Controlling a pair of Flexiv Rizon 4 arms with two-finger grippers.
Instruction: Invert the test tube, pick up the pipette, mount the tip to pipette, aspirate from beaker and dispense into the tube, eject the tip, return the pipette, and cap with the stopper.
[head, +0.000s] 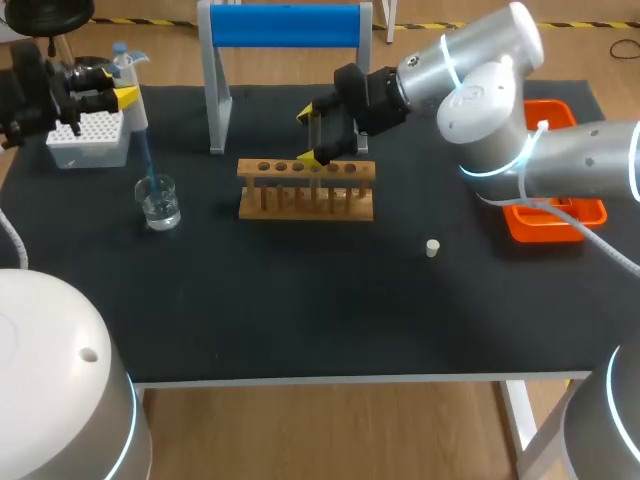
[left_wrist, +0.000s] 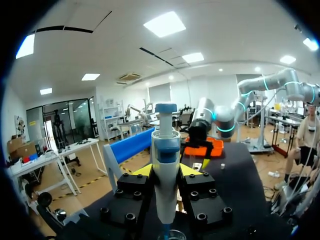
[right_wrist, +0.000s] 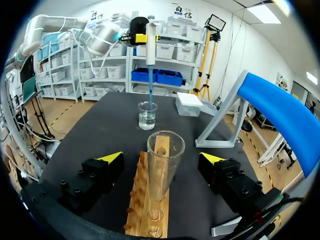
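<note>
My left gripper (head: 122, 92) is shut on the white-and-blue pipette (head: 133, 105) at the table's far left, holding it upright. The pipette's blue tip (head: 147, 160) dips into the glass beaker (head: 159, 202) of clear liquid. In the left wrist view the pipette (left_wrist: 165, 150) stands clamped between the yellow tips. My right gripper (head: 315, 135) is open, its fingers wide on either side of the test tube (right_wrist: 164, 165). The tube stands mouth up in the wooden rack (head: 305, 190) and neither finger touches it. A small pale stopper (head: 432, 248) lies on the mat, right of the rack.
A white tip box (head: 88, 138) sits at the far left, behind the beaker. The blue-topped pipette stand (head: 285, 25) rises behind the rack. An orange tray (head: 555, 215) lies at the right edge, under my right arm.
</note>
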